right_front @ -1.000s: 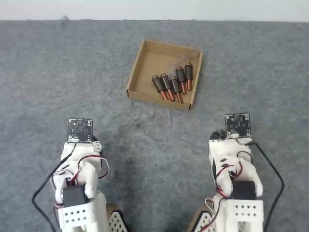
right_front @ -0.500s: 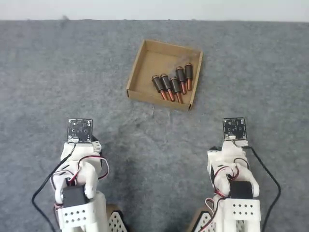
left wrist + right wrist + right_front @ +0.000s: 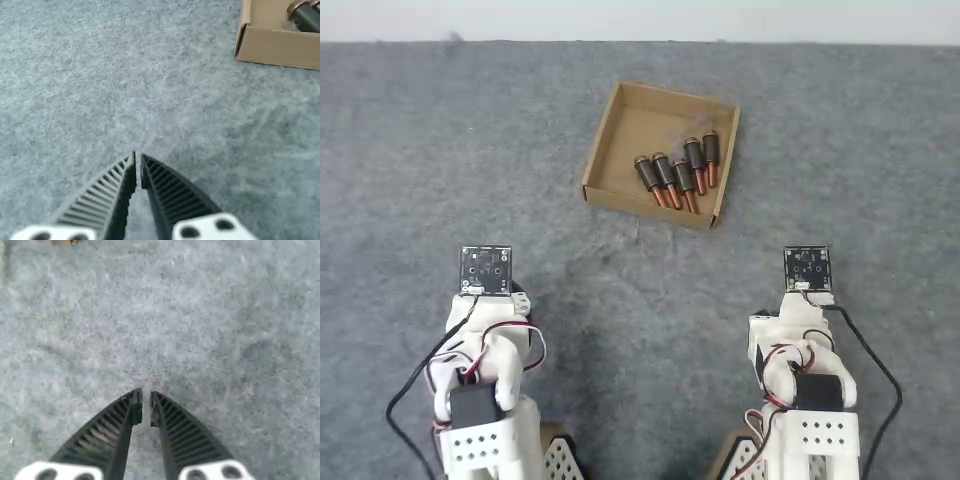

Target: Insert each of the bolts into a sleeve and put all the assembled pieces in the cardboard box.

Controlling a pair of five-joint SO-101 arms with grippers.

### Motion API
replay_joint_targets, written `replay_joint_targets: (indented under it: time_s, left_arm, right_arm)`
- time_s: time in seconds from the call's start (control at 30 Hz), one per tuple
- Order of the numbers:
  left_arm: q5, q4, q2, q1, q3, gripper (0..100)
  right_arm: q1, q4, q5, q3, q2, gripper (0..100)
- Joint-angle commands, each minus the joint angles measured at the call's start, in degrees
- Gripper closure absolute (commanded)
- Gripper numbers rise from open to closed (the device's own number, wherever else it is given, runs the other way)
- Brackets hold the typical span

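Five assembled pieces point(image 3: 677, 172) lie in the cardboard box point(image 3: 638, 122).
Left arm point(image 3: 485, 350) and right arm point(image 3: 805, 350) sit well apart from it, jaws almost closed, empty.

i see a grey felt-like mat point(image 3: 410, 150) under even light, with a pale plain strip point(image 3: 640, 20) along its far edge

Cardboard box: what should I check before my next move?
1. Five assembled pieces lie inside the cardboard box: ok.
2. Every piece pushed fully together: cannot tell.
3. The left pincer is shut and empty: ok.
4. The right pincer is shut and empty: ok.
5. Both pincers hang over the grey mat, apart from the box: ok.
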Motion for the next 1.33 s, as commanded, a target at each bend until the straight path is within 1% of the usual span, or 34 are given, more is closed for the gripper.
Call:
replay_joint_targets:
  time_s: [0.0,0.1,0.2,0.27,0.37,0.4,0.53,0.83,1.03,1.3]
  left_arm:
    - [-0.79,0.18,-1.14,-0.09,-0.66,99]
    - [-0.79,0.18,-1.14,-0.09,-0.66,99]
    - [-0.79,0.18,-1.14,-0.26,-0.66,99]
    - [-0.79,0.26,-1.14,-0.26,-0.66,99]
    - [-0.79,0.53,-1.14,-0.26,-0.66,99]
    - [-0.79,1.23,-1.14,-0.26,-0.66,99]
    - [-0.79,2.55,-1.14,-0.26,-0.66,99]
    - [-0.53,3.16,-1.14,-0.26,-0.66,99]
    - [-0.53,12.04,-1.14,-0.26,-0.66,99]
    - [-0.62,11.87,-1.23,-0.35,-0.66,99]
  right_arm:
    - [0.13,-1.01,-0.62,0.88,-1.01,99.3]
    - [0.57,-0.84,-0.62,1.05,-1.27,99.3]
    - [0.22,1.54,-0.35,1.14,-4.79,99.3]
    - [0.66,6.29,-0.35,0.97,-9.10,99.3]
    - [0.57,16.75,-0.35,0.70,-14.46,99.3]
    - [0.22,17.63,-0.44,0.70,-14.11,99.3]
    - [0.48,15.08,-0.26,0.70,-11.82,99.3]
    - [0.40,15.52,-0.26,0.70,-12.62,99.3]
    - [0.40,15.52,-0.26,0.70,-12.62,99.3]
    - [0.31,15.52,-0.26,0.70,-12.62,99.2]
